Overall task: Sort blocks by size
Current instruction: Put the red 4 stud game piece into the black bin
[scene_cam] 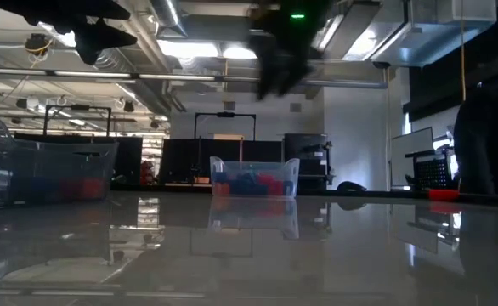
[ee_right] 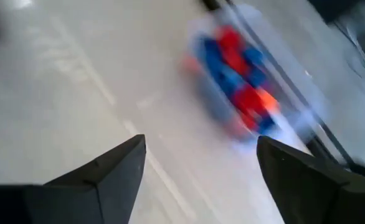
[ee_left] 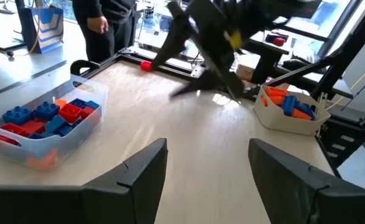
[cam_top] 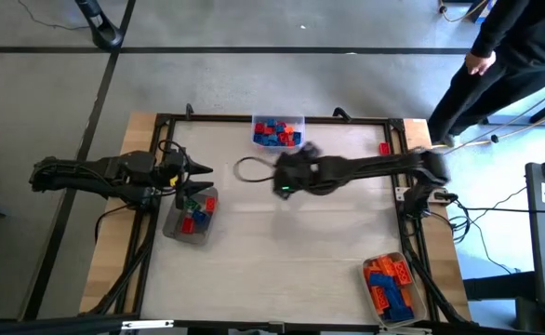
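Note:
Blocks lie in three trays. Blue and red ones fill the tray at the far middle (cam_top: pixel 277 132), also seen in the left wrist view (ee_left: pixel 45 121). Red and green ones are in the left tray (cam_top: pixel 191 216), orange and blue ones in the near-right tray (cam_top: pixel 395 287). One loose red block (cam_top: pixel 384 148) lies on the table at the far right. My right gripper (cam_top: pixel 285 166) hovers open above the table's middle, just near of the far tray (ee_right: pixel 238 87), with nothing between its fingers. My left gripper (ee_left: pixel 207 180) waits open, raised over the left tray.
A black frame (cam_top: pixel 282 119) runs round the table. A person (cam_top: pixel 505 56) stands beyond the far right corner. Bare tabletop (cam_top: pixel 291 251) stretches between the three trays.

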`<state>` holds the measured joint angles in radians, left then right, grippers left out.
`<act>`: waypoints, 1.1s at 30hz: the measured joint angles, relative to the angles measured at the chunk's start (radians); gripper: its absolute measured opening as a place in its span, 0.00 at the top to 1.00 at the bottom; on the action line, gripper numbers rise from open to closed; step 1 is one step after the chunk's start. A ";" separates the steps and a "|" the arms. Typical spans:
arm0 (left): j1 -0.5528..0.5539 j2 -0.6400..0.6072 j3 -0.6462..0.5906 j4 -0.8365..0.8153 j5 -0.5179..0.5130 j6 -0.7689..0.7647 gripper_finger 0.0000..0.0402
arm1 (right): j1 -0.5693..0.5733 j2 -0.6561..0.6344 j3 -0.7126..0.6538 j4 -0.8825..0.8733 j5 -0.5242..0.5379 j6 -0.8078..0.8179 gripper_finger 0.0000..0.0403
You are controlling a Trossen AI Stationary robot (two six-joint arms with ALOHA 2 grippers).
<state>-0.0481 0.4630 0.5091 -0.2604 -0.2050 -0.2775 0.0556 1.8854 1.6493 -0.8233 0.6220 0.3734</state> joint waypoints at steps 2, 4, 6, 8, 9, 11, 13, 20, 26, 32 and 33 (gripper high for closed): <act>0.000 0.000 0.000 0.000 0.000 -0.002 0.47 | -0.006 -0.111 -0.124 -0.035 0.034 0.093 0.24; 0.000 0.000 0.000 0.000 0.000 -0.002 0.47 | -0.015 -0.212 -0.243 -0.085 0.050 0.178 0.24; 0.000 0.000 0.000 0.002 0.000 -0.002 0.47 | -0.028 -0.310 -0.356 -0.131 0.052 0.265 0.24; 0.000 0.000 0.000 0.014 0.000 0.000 0.47 | -0.044 -0.400 -0.456 -0.168 0.059 0.364 0.24; 0.000 0.000 0.000 0.013 0.000 0.000 0.47 | -0.050 -0.441 -0.504 -0.184 0.059 0.423 0.24; 0.000 0.000 0.000 0.011 0.000 0.000 0.47 | -0.059 -0.501 -0.591 -0.175 0.059 0.567 0.24; 0.000 0.000 0.000 0.012 0.000 0.000 0.47 | -0.059 -0.537 -0.655 -0.173 -0.004 0.682 0.24; 0.002 0.001 0.000 0.017 0.000 -0.002 0.47 | -0.128 -0.561 -0.852 -0.312 -0.071 0.915 0.24; 0.002 0.001 0.000 0.022 0.000 0.004 0.47 | -0.273 -0.561 -0.932 -0.269 -0.073 0.929 0.31; 0.002 0.002 0.000 0.018 0.000 0.017 0.47 | -0.440 -0.560 -0.935 -0.209 -0.020 0.832 0.49; 0.002 0.002 0.000 0.017 0.000 0.017 0.47 | -0.469 -0.560 -0.935 -0.202 -0.012 0.823 0.53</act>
<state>-0.0463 0.4648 0.5091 -0.2432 -0.2052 -0.2607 -0.4134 1.3254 0.7139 -1.0256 0.6098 1.1966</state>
